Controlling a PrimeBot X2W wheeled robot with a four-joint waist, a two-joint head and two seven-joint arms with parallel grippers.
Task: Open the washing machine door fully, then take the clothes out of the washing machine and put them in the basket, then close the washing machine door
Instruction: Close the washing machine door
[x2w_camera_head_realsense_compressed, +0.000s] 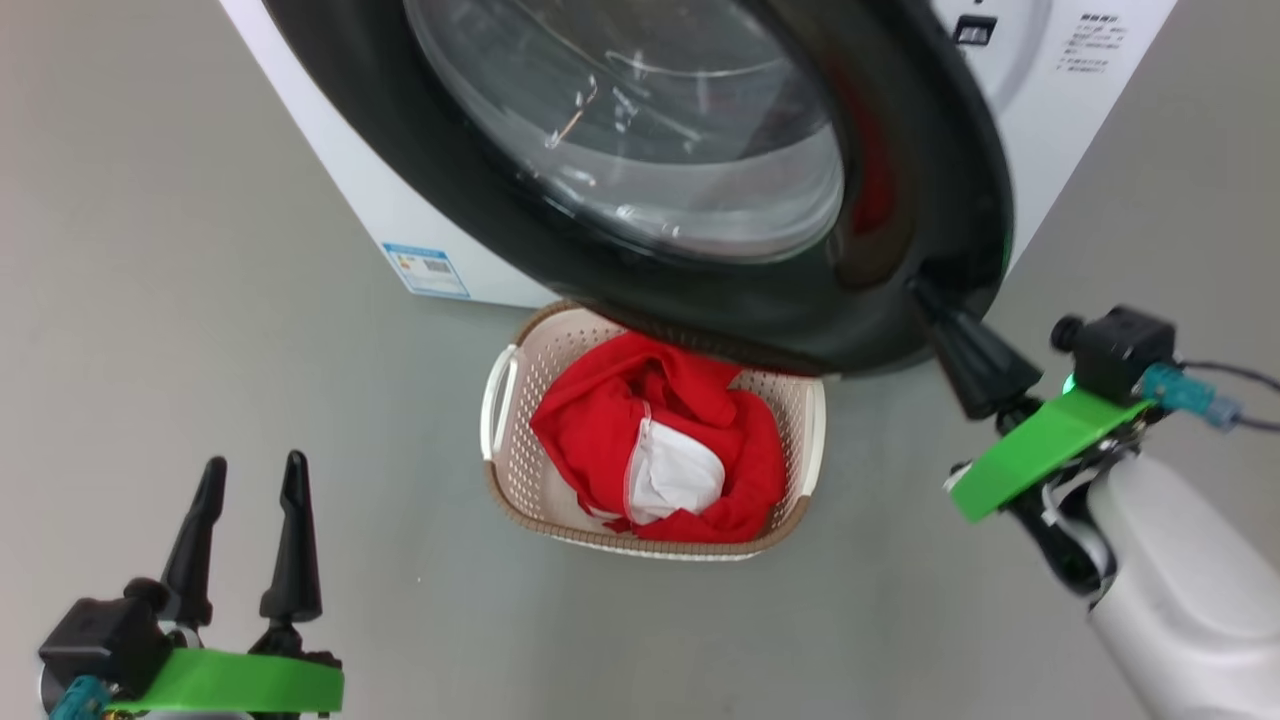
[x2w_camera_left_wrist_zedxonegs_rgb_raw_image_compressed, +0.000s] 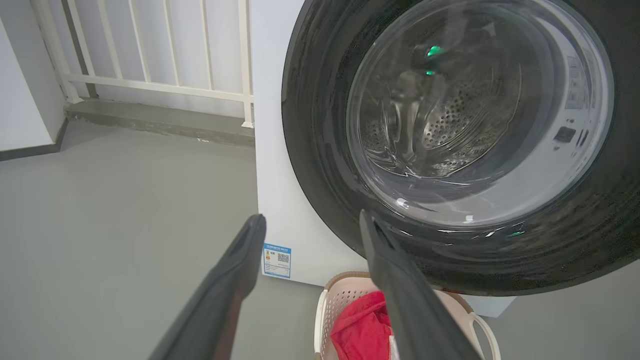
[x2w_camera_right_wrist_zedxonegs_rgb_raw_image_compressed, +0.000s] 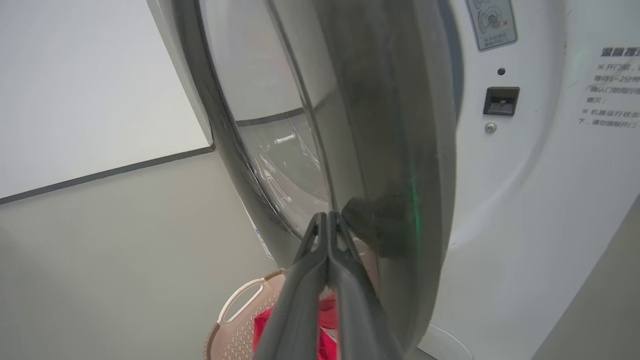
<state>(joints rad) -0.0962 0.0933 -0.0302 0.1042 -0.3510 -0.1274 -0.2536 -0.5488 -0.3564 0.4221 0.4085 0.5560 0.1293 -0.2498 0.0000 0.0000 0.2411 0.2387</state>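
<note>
Grey bare floor (x2w_camera_head_realsense_compressed: 200, 300) runs up to the white washing machine (x2w_camera_head_realsense_compressed: 340, 170), and the cream basket (x2w_camera_head_realsense_compressed: 500, 440) sits on that floor right against the foot of the machine's front, partly under the lower edge of the washing machine door (x2w_camera_head_realsense_compressed: 930, 200). The red clothes (x2w_camera_head_realsense_compressed: 620, 400) are heaped inside the basket, white lining showing, and through the glass the left wrist view gives me only bare steel drum, so I judge the unloading done and the closing in hand. The door stands swung out at an angle. My right tool (x2w_camera_head_realsense_compressed: 918, 288) has its two fingers pressed together, holding nothing, with the tips touching the glossy black rim at the door's free edge. My left tool (x2w_camera_head_realsense_compressed: 254, 462) hangs low over the floor, well apart from the basket, fingers spread and empty. To close well, I should push with the joined tips square to the rim, since that rim is slick and curved and a slanting push would likely slide off. Pressing near the free edge gives the best leverage, and my wrist should follow the door's arc rather than drive straight. The door sweeps over the basket, so I would watch that it does not catch it. I should press until the catch meets the latch slot (x2w_camera_right_wrist_zedxonegs_rgb_raw_image_compressed: 501, 101).
</note>
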